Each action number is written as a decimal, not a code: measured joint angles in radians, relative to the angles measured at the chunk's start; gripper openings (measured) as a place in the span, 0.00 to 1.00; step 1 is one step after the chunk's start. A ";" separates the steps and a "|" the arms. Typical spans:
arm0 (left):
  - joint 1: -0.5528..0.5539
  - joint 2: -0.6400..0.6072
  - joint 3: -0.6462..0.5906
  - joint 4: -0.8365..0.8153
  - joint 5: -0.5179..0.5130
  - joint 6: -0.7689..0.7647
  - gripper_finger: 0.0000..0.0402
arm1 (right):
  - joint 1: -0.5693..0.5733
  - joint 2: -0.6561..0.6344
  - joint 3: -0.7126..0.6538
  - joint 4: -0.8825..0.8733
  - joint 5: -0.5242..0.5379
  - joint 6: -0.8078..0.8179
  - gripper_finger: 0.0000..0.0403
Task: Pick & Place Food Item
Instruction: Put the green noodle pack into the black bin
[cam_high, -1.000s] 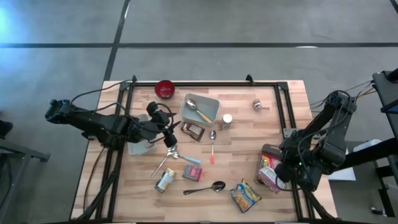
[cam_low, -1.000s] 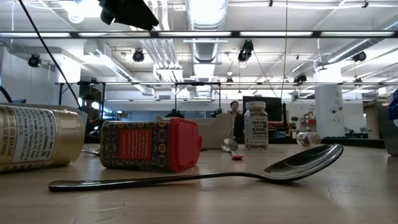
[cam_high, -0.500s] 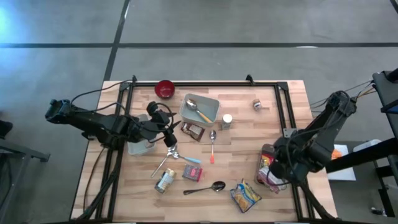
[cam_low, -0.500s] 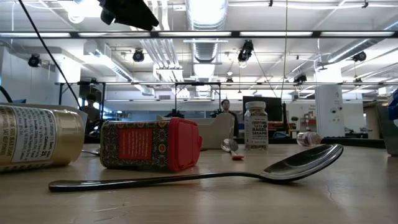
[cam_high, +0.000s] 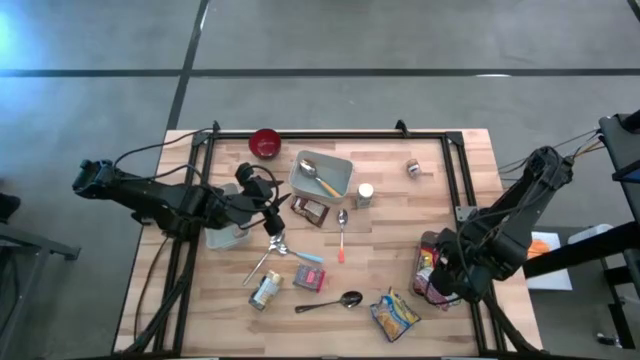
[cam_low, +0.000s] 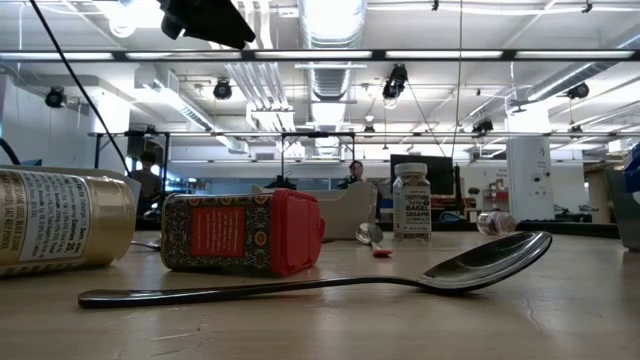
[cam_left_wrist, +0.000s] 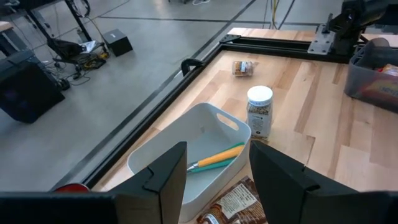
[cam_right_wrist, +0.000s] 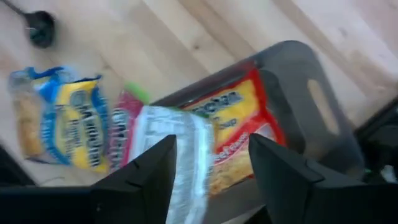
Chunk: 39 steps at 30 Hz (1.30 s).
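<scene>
My right gripper (cam_right_wrist: 208, 177) hangs over the grey bin (cam_high: 438, 270) at the table's (cam_high: 400, 215) four o'clock corner, fingers apart with nothing between them. Below lies a silvery-pink snack pouch (cam_right_wrist: 158, 155), draped half over the bin's rim onto a red-and-yellow packet (cam_right_wrist: 239, 127) inside. I judge it light, soft and crinkly, probably slick; pinching a flat edge or seam should hold best. The blue-yellow chip bag (cam_right_wrist: 53, 118) lies just beside the bin at its seven o'clock, and the bin wall crowds any approach. My left gripper (cam_left_wrist: 214, 171) waits open near the white tub (cam_left_wrist: 199, 146) at ten o'clock.
</scene>
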<state>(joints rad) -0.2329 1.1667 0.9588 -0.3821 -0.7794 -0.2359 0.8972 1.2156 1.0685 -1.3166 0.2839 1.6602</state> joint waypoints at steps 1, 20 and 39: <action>0.000 0.000 0.000 0.000 -0.007 0.000 0.45 | 0.003 0.000 0.011 0.022 -0.001 -0.025 0.50; 0.000 0.000 0.000 -0.004 -0.014 -0.190 0.45 | 0.069 0.428 0.327 -0.172 -0.185 -0.225 0.12; -0.001 0.000 0.000 -0.012 -0.007 -0.183 0.45 | 0.072 0.506 0.540 -0.217 -0.177 -0.184 0.22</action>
<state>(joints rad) -0.2337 1.1664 0.9588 -0.3944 -0.7860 -0.4193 0.9688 1.7218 1.6081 -1.5341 0.1070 1.4764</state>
